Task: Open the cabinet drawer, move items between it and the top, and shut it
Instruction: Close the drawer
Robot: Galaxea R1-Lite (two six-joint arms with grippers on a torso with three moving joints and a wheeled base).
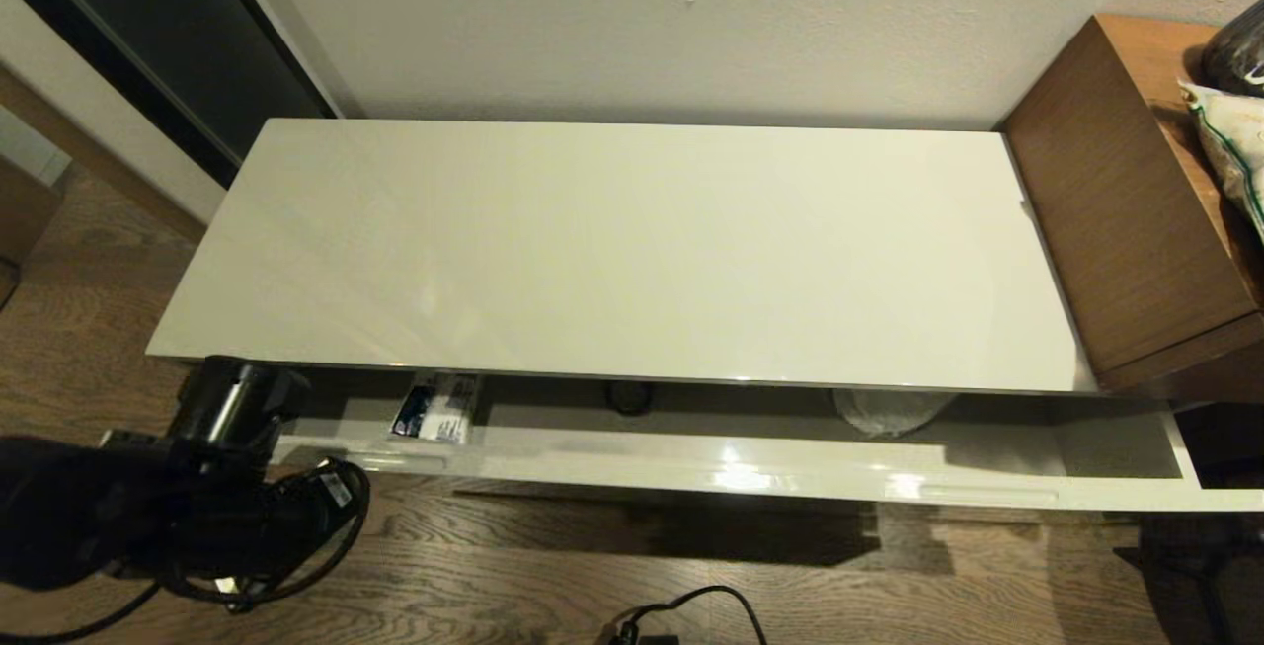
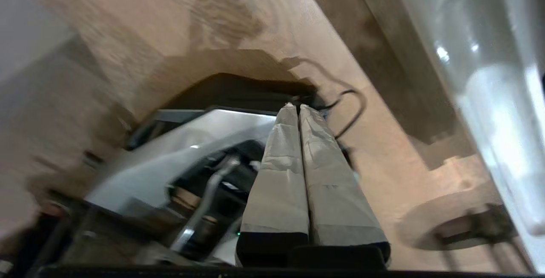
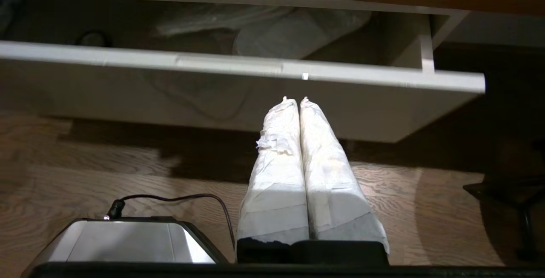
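Observation:
The cabinet drawer (image 1: 750, 479) stands pulled partly out under the bare glossy top (image 1: 612, 250). Inside it at the left lies the tissue packet (image 1: 435, 409) with blue patches. The slippers (image 1: 889, 411) in clear plastic lie at the right, half hidden under the top's edge; they also show in the right wrist view as slippers (image 3: 294, 31). My left arm (image 1: 217, 487) hangs low beside the drawer's left end; the left gripper (image 2: 297, 107) is shut and empty, aimed at the floor. My right gripper (image 3: 297, 100) is shut and empty, just below the drawer front (image 3: 213, 95).
A small black ring (image 1: 629, 396) sits mid-drawer. A brown wooden unit (image 1: 1116, 230) with bags (image 1: 1229, 131) on it abuts the cabinet's right end. The wall runs behind. On the wood floor are a cable (image 1: 691, 605), my base (image 3: 123, 239) and a dark stand (image 1: 1195, 556).

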